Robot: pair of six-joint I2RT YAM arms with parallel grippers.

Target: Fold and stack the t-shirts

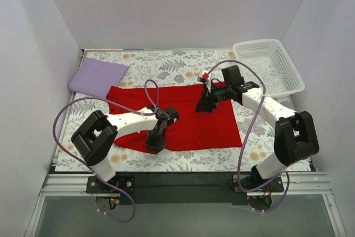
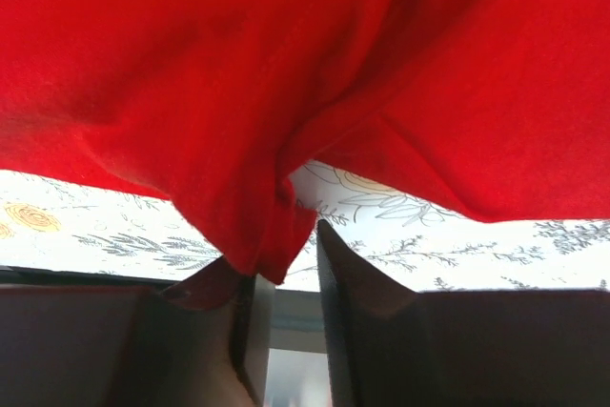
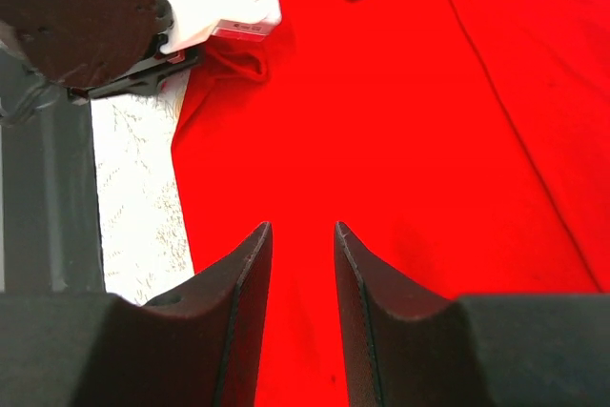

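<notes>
**Clerk:** Well, largest first. What did the bench [image 1: 166, 62] carry?

**Checker:** Item one, red t-shirt [image 1: 188, 123]: spread flat across the middle, running toward the near edge, its far side folded in lengthwise with the sleeve turned back on top. Not yet fully folded, by my reading.

**Clerk:** Next?

**Checker:** Item two, white lattice basket [image 1: 260, 43]: far right corner, nothing seen in it. Item three, lilac t-shirt [image 1: 97, 76]: far left corner, lying as a compact flat rectangle. It looked already folded.

**Clerk:** And the arms?

**Checker:** Item four, left gripper [image 2: 289, 254]: at the shirt's near hem, left of centre. Its jaws were closing around a gathered fold of red cloth, which tented up off the bench in the wrist view. Item five, right gripper [image 3: 300, 235]: over the middle of the red shirt, right of centre. Its jaws stood a little apart, with the cloth flat beyond them and nothing seen caught between.

**Clerk:** Progress?

**Checker:** Judged about half. One shirt appeared done. The red one was only partly folded, so the rest of its folding and the stacking of the two remained.
</notes>
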